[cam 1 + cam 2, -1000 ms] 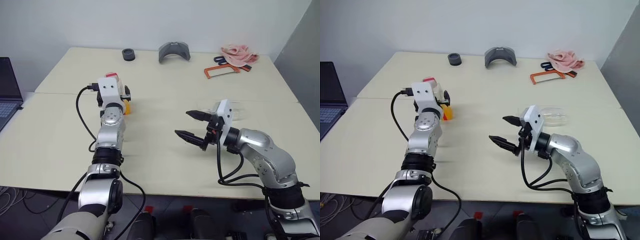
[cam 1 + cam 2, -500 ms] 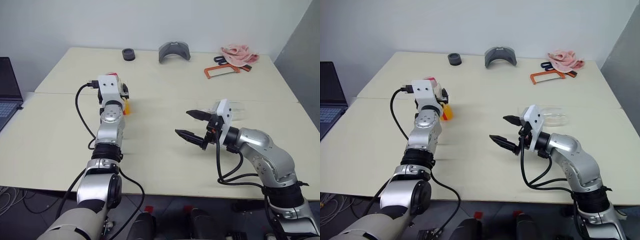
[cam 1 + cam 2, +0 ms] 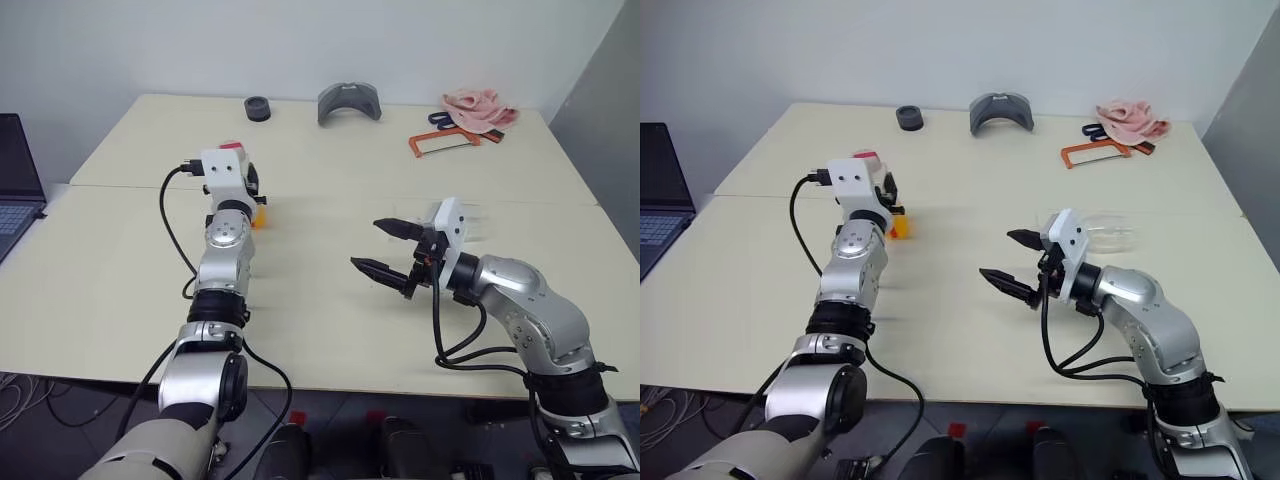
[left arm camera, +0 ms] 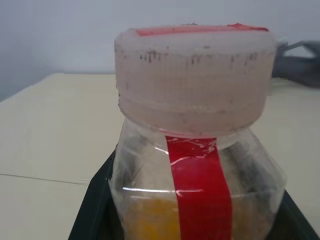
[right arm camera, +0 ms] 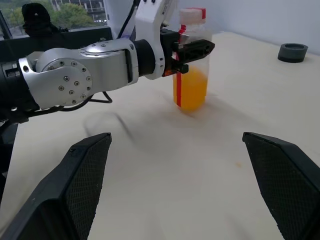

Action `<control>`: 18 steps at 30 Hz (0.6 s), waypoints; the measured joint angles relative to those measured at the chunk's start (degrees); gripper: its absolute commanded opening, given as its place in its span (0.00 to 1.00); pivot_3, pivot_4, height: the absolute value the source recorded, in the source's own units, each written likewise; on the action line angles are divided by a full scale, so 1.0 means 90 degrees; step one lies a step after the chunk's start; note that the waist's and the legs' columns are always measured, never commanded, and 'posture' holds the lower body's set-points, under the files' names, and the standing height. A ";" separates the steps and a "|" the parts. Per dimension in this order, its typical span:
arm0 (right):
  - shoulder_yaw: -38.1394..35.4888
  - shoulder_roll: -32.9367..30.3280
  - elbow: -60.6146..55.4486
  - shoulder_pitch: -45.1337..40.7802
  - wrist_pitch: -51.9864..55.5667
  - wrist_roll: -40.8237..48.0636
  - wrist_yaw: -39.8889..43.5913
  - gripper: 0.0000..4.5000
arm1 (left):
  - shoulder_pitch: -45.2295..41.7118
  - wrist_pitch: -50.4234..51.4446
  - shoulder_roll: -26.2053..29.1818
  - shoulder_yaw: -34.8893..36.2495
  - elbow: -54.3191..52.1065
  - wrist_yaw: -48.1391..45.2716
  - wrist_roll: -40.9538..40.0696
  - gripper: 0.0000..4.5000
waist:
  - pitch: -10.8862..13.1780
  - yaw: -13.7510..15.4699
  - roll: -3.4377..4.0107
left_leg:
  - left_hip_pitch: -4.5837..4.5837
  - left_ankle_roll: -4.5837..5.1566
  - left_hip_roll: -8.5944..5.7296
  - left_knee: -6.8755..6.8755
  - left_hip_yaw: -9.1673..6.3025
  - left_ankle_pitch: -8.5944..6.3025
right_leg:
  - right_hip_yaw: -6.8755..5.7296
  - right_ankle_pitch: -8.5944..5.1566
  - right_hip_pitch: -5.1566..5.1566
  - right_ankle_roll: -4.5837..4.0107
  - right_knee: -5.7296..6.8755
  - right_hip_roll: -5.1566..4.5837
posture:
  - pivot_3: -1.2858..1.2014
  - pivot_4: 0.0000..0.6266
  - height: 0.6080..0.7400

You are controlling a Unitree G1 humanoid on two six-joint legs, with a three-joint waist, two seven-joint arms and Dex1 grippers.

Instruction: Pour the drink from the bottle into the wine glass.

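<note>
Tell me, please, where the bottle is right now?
The bottle stands on the table's left side, clamped in the left gripper, across from the open right gripper.

Four cameras, one tabletop: head pair above, wrist cameras down low.
The two eye views look forward and down over the table [image 3: 330, 330], nearly matching. The left wrist view sits tight against the bottle [image 4: 197, 150]; the right wrist view faces that same bottle from farther off, across open tabletop.

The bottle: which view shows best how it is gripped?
The right wrist view: the bottle stands upright on the table, the left gripper shut on it. The left wrist view shows its cap close up; head views show mostly its orange base.
</note>
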 measured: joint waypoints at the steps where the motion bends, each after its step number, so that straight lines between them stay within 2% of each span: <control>1: -0.0059 -0.0046 -0.0125 0.0083 0.0007 0.0019 0.0001 1.00 | 0.0128 -0.0026 -0.0027 -0.0114 -0.0210 -0.0445 -0.0161 0.39 | 0.0000 0.0000 0.0000 | -0.0008 -0.0001 0.0000 0.0001 -0.0003 0.0000 | -0.0002 0.0000 -0.0001 0.0000 -0.0006 -0.0001 | 0.52 0.24 1.00; 5: -0.0396 -0.0258 -0.0646 0.0548 0.0069 0.0193 -0.0035 1.00 | 0.0640 0.0549 0.0124 -0.0701 -0.1146 -0.2603 -0.0960 0.39 | 0.0000 -0.0002 0.0000 | -0.0027 -0.0001 -0.0001 0.0002 -0.0010 0.0001 | -0.0007 0.0001 -0.0005 0.0001 -0.0024 -0.0001 | 0.52 0.24 1.00; 9: -0.0746 -0.0463 -0.1371 0.1007 0.0461 0.0490 -0.0341 1.00 | 0.1142 0.1204 0.0625 -0.1614 -0.2210 -0.4757 -0.1493 0.39 | 0.0001 -0.0020 0.0002 | -0.0030 0.0000 0.0004 -0.0001 -0.0013 0.0000 | -0.0001 0.0001 -0.0007 0.0001 -0.0029 0.0003 | 0.52 0.24 1.00; 13: -0.0924 -0.0529 -0.1989 0.1002 0.0878 0.0786 -0.0721 1.00 | 0.1131 0.1459 0.0741 -0.2027 -0.2601 -0.5910 -0.1746 0.39 | 0.0000 -0.0021 0.0003 | -0.0023 0.0014 0.0000 0.0004 -0.0012 -0.0007 | -0.0002 0.0004 0.0001 0.0006 -0.0028 0.0016 | 0.52 0.24 1.00; 18: -0.0922 -0.0544 -0.2105 0.0517 0.1513 0.1046 -0.1190 1.00 | 0.0754 0.1460 0.0815 -0.2262 -0.2446 -0.6979 -0.1819 0.39 | 0.0001 -0.0016 0.0003 | -0.0022 0.0025 -0.0006 0.0008 -0.0011 -0.0012 | -0.0010 0.0006 0.0002 0.0009 -0.0027 0.0023 | 0.52 0.24 1.00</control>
